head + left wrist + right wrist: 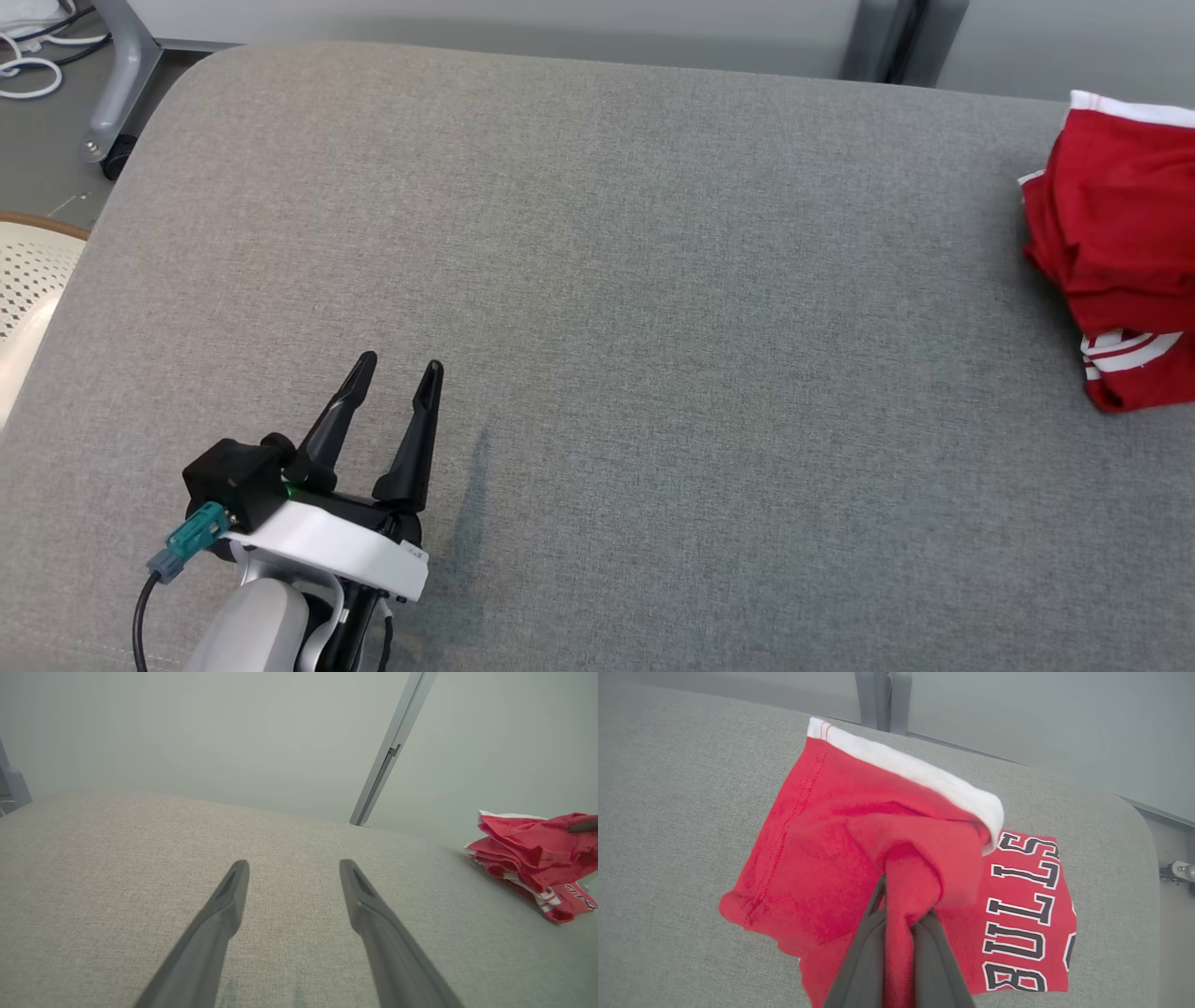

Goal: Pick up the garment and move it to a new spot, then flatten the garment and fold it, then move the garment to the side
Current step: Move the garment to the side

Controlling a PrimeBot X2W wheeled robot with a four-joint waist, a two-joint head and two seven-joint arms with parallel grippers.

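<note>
On grey cushion (653,280), bunched red garment (1120,233)

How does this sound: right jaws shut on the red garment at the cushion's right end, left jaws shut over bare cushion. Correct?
Not quite: the left jaws are open, not shut; the left wrist view shows a gap between them over bare cushion. The right jaws are shut on the red garment at the cushion's right end.
</note>
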